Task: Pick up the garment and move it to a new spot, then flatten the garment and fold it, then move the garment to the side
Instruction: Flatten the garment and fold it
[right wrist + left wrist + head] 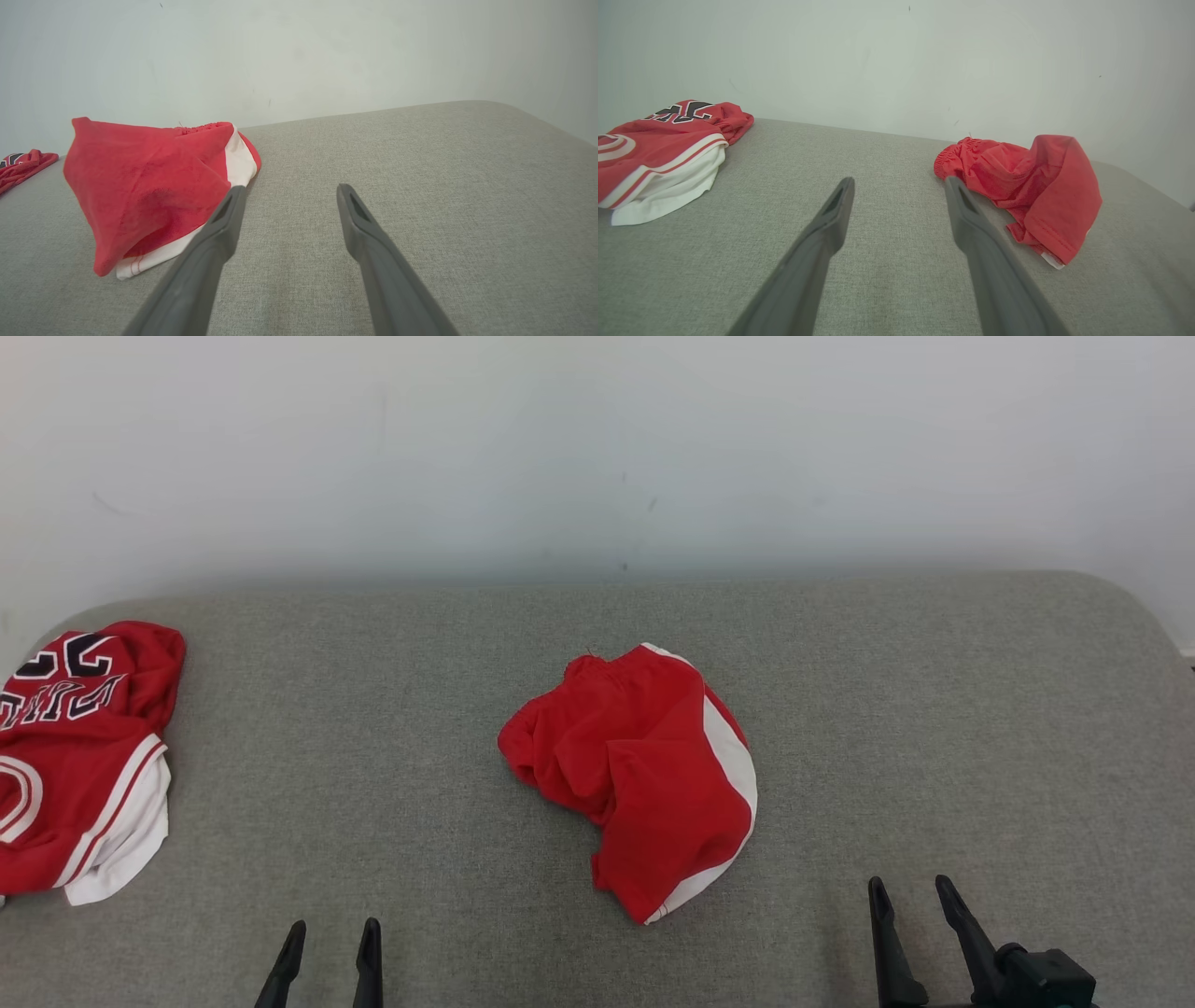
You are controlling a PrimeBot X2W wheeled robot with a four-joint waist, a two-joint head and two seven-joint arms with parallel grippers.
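- The garment point(635, 775), a pair of red shorts with a white side stripe, is found crumpled near the middle of the table point(373, 709), well apart from both claws. Nothing is lifted, so the pick-up step is judged not yet begun.
- It is bunched into a humped, roughly triangular heap, with a gathered elastic waistband turned up at the far edge and a hemmed leg folded toward the near side. The cloth appears thin, matte and limp, so it is expected to sag and unfold when raised.
- The left claw point(334, 927) is held released, its two dark tapered fingers spread wide and empty, at the near left of the garment.
- The right claw point(910, 887) is likewise released and empty at the near right, so the heap appears bracketed for a two-sided grasp.
- The table is covered in grey woven fabric and has rounded corners, so some friction against the cloth is expected.
- A red jersey point(75, 756), with black lettering and white trim, is laid at the left edge, presumably set aside.
- A plain pale wall point(597, 448) is seen behind.
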